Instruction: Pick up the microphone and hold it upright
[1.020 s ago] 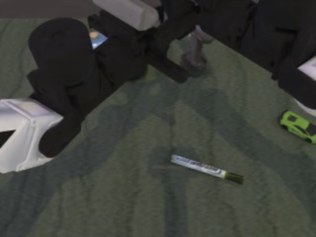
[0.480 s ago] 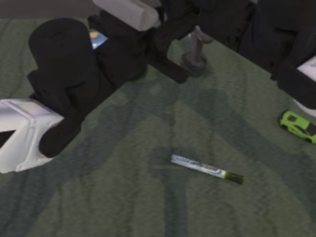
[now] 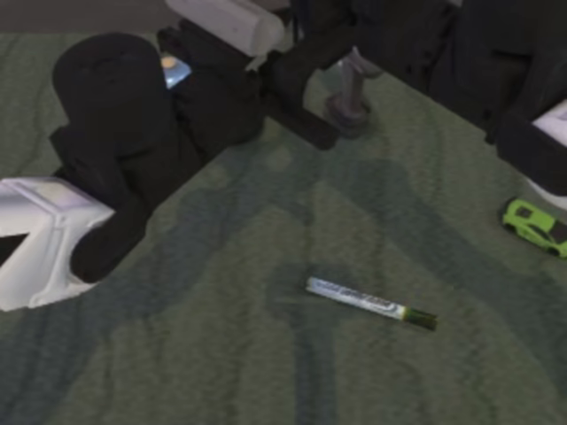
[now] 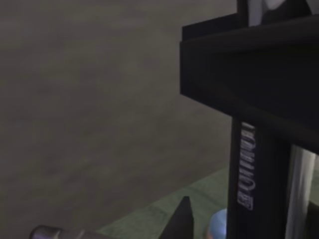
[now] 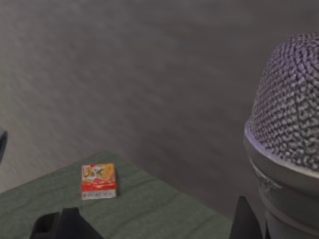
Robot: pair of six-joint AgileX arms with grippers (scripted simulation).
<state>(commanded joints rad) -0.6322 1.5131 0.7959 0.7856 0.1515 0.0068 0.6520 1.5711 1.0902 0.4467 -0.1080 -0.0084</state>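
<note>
The left gripper has its fingers pinching the mic; I'd squeeze firmly and bring the handle truly vertical. The right gripper sits idle beside the mic with its fingers spread.

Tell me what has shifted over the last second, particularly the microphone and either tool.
Very little. In the top view the microphone sits near the table's far edge among the dark arm parts, and its slim top has drifted slightly between pictures, with the left arm's white link nudging too. No visible grasp or release. The marker and green toy car lie as before.

one microphone, one marker, one toy car, one box.
</note>
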